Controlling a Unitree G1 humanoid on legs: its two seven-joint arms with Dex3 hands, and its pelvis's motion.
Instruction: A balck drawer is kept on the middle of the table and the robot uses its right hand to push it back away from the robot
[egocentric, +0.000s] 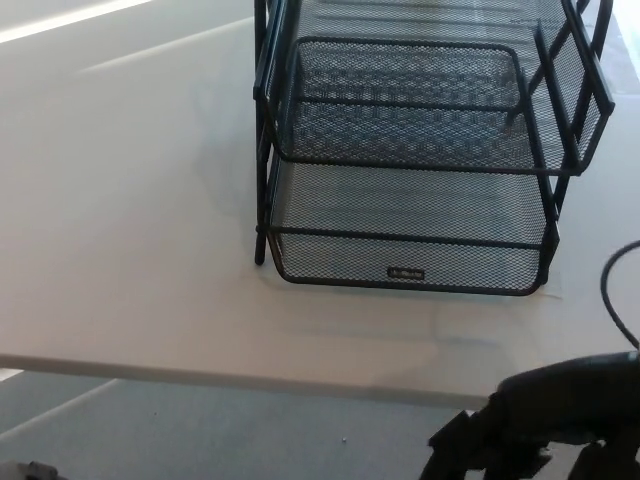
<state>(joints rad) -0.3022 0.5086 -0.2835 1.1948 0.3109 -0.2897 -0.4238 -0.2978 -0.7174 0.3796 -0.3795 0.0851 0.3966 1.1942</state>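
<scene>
While the black mesh drawer sits on the pale table, the robot's right hand hangs low at the bottom right of the head view, below the table's near edge and over the grey floor. Only part of the hand shows, since the picture's lower border cuts it off. It appears as a dark bulky shape with a blunt tip pointing toward the picture's left. Whether its fingers are spread or pressed together cannot be told from this partial view. It holds nothing that can be seen, and it touches neither the table nor the drawer.

A thin black cable curves down the right edge of the picture, just above the hand.

Relative to the hand, the drawer lies up and away, farther from the robot, and slightly toward the robot's left, well apart from it. A strip of bare tabletop and the table's front edge lie between the two. The drawer is the lowest tray of a black wire mesh rack with more tiers stacked above it. Its front wall faces the robot and carries a small label near the middle. The drawer front is about flush with the tier above it.
</scene>
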